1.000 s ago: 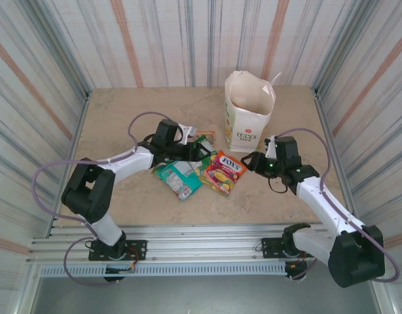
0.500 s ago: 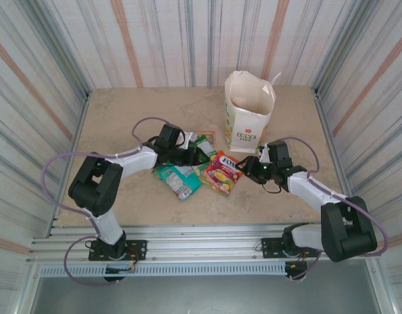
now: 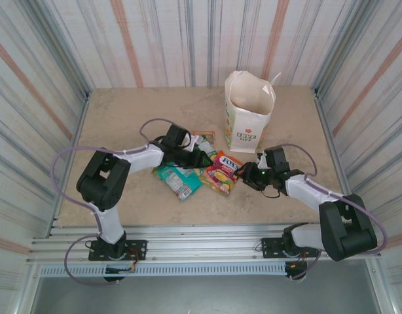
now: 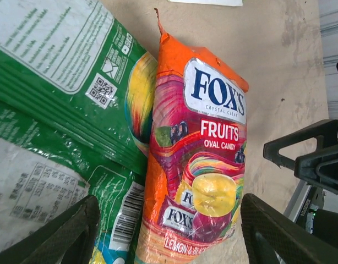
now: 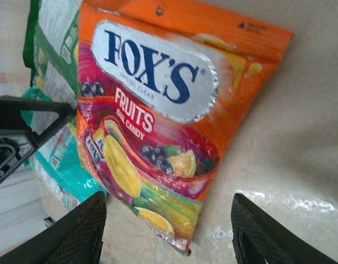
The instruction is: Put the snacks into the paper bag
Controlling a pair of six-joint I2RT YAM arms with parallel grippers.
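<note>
The red-pink Fox's packet (image 3: 222, 172) lies flat on the table between both grippers. My left gripper (image 3: 205, 159) is open at the packet's left end, its fingers (image 4: 64, 234) straddling the Fox's packet (image 4: 199, 165). My right gripper (image 3: 244, 175) is open just right of it, fingers (image 5: 265, 236) wide around the corner of the Fox's packet (image 5: 158, 110). A teal-green packet (image 3: 177, 178) lies to the left, partly under it. A green packet (image 4: 64, 60) lies beneath the left gripper. An orange sliver of another packet (image 3: 205, 134) peeks out behind. The paper bag (image 3: 249, 114) stands upright behind, mouth open.
Striped metal walls (image 3: 50, 72) enclose the tan table (image 3: 122, 118) on three sides. The rail (image 3: 201, 235) with the arm bases runs along the near edge. In the left wrist view the right gripper (image 4: 317, 159) sits close by on the right.
My right gripper has swung left and down to the Fox's packet. My left gripper has come down over the green packets toward the same packet. The packets and bag stayed put.
</note>
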